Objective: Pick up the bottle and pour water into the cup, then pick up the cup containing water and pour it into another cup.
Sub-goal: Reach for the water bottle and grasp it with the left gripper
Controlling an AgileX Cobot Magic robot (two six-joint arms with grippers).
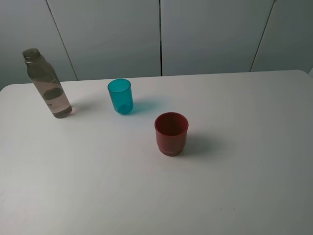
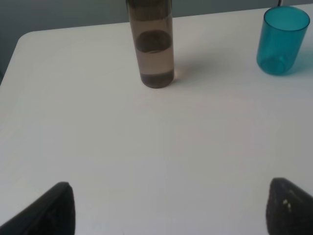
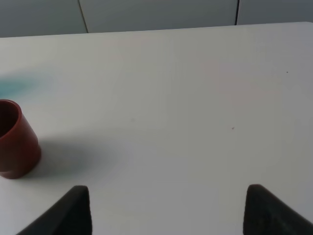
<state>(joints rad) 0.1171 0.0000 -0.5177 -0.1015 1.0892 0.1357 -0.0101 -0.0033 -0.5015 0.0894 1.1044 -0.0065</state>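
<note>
The tinted clear bottle point(image 1: 47, 84) stands upright at the table's far left, uncapped, with some water in it; the left wrist view shows its lower part point(image 2: 153, 46). The teal cup point(image 1: 120, 96) point(image 2: 282, 40) stands upright to its right. The dark red cup point(image 1: 171, 133) point(image 3: 14, 139) stands nearer the table's middle. No arm shows in the exterior high view. My left gripper point(image 2: 171, 208) is open and holds nothing, well short of the bottle. My right gripper point(image 3: 168, 210) is open too, with the red cup off to one side of it.
The white table point(image 1: 234, 161) carries only these three things. Its back edge runs along grey wall panels point(image 1: 210, 34). The table's rounded far-left corner point(image 2: 24, 39) lies close to the bottle.
</note>
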